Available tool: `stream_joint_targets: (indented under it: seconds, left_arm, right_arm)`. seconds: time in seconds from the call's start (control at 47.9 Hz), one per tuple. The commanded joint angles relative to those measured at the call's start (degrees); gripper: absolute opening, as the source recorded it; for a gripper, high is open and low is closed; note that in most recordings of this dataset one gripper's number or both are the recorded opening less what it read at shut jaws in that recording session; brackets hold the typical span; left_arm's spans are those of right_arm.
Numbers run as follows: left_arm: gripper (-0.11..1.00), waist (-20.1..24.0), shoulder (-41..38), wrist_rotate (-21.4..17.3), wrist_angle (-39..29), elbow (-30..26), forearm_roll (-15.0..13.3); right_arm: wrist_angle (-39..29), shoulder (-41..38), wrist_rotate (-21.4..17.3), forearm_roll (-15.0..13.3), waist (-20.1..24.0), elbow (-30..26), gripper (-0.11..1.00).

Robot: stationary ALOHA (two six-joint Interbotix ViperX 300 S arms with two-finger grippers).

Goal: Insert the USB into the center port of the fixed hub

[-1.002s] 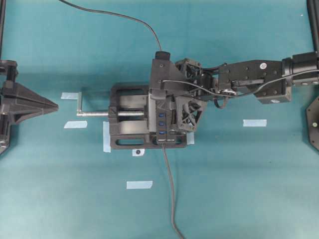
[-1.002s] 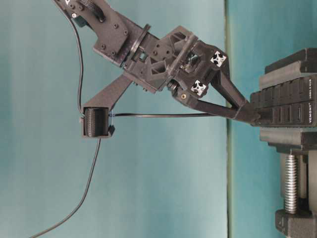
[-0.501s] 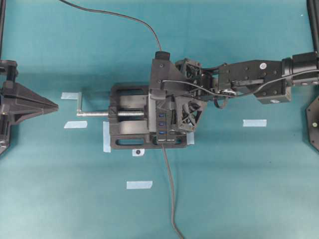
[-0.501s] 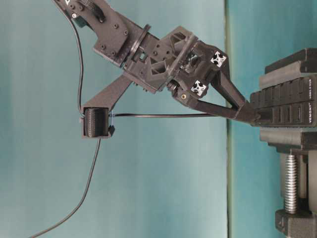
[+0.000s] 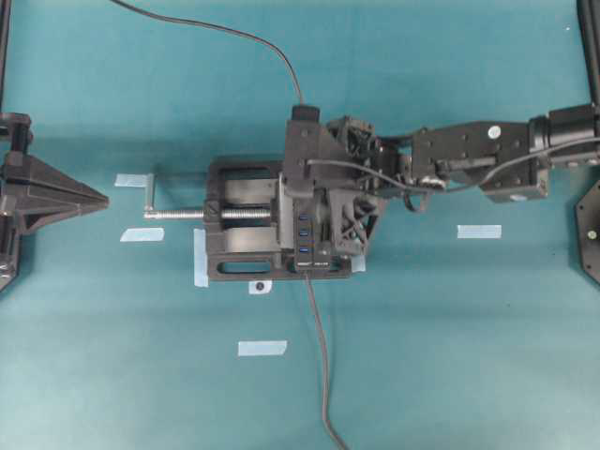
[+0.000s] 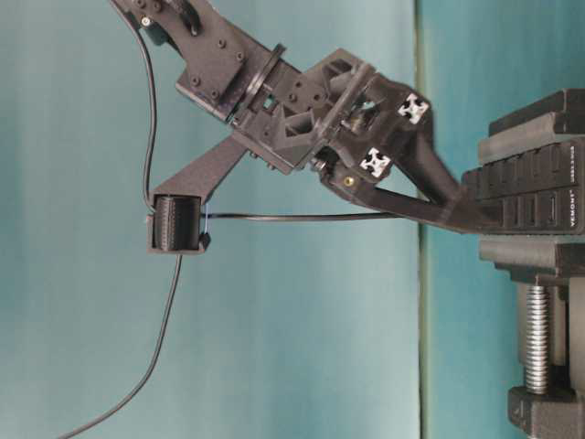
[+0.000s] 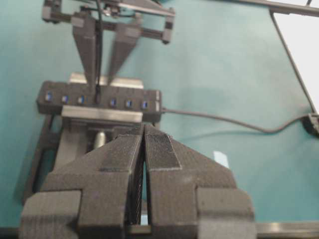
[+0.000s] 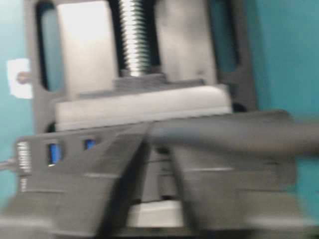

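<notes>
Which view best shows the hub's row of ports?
Left wrist: the hub faces it, six blue ports showing, the middle covered by the cable. Overhead shows three ports, right wrist two, blurred; table-level only the hub's end.

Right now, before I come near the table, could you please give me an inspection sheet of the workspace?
Surface: teal table, flat.
Job's things: hub clamped in vise; plug standing at its middle, six blue slots free.
Clutter: pale tape pieces.
Grippers: left gripper shut, away from the hub; right gripper over the hub, jaws apart beside the plug.
Cables: plug cable loops up from the plug; hub cable trails across the table.
Surroundings: dark frame bars at edges.
</notes>
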State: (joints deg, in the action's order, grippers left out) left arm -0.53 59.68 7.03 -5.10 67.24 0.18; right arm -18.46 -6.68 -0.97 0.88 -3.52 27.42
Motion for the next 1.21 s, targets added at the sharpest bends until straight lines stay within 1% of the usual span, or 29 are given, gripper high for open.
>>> stream_joint_targets:
  seconds: [0.0, 0.083, 0.146, 0.355, 0.647, 1.189]
  left_arm:
    - [0.00, 0.0, -0.2, 0.1, 0.4, -1.0, 0.1]
    - [0.00, 0.0, -0.2, 0.1, 0.4, -1.1, 0.1]
    - [0.00, 0.0, -0.2, 0.1, 0.4, -1.0, 0.1]
    - [0.00, 0.0, -0.2, 0.1, 0.4, -1.0, 0.1]
    - [0.00, 0.0, -0.2, 0.1, 0.4, -1.1, 0.1]
    - [0.00, 0.0, -0.2, 0.1, 0.4, -1.1, 0.1]
  right_arm:
    - [0.4, 1.1, -0.5, 0.2, 1.0, -0.8, 0.50]
    - [0.4, 1.7, -0.5, 0.1, 0.9, -0.9, 0.64]
    - [0.3, 2.0, -0.5, 0.1, 0.8, -0.7, 0.69]
    - [-0.4, 2.1, -0.6, 0.1, 0.7, -0.2, 0.68]
    - [0.0, 2.1, -0.4, -0.1, -0.9, -0.1, 0.68]
    - [-0.4, 2.6, -0.4, -0.2, -1.4, 0.4, 0.69]
